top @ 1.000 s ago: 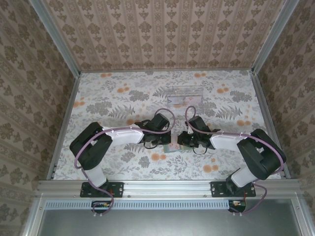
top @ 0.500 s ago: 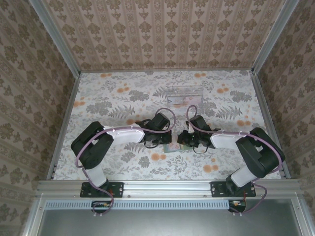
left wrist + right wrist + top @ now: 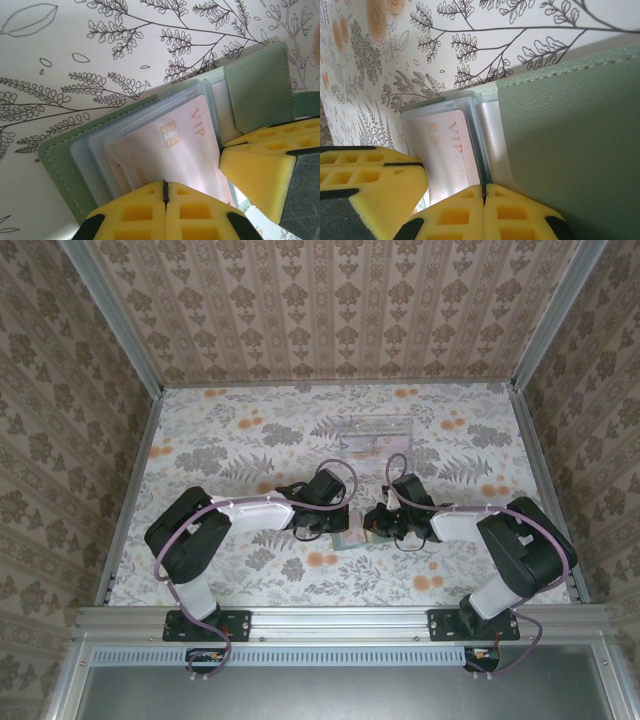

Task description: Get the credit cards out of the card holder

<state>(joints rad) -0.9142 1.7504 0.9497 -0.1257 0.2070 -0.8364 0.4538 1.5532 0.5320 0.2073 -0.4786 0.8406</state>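
Observation:
The grey-green card holder [image 3: 352, 540] lies open on the flowered table between both arms. Its clear sleeves hold a pale pink credit card [image 3: 180, 145] with a chip and "VIP" lettering, also seen in the right wrist view [image 3: 445, 150]. My left gripper [image 3: 165, 186] is shut, its yellow tips resting on the pink card's sleeve. My right gripper [image 3: 484, 189] is shut at the edge of a clear sleeve beside the green cover [image 3: 570, 140]; whether it pinches that edge I cannot tell. The two grippers [image 3: 335, 528] [image 3: 373, 528] face each other closely over the holder.
A clear plastic tray [image 3: 378, 432] stands farther back in the middle of the table. Patterned walls close in the table on three sides. The right gripper's yellow fingers [image 3: 255, 170] sit close by the left gripper's tips.
The right gripper's jaws have closed the last small bit, and its wrist has shifted slightly to the right. The left arm has stayed put.

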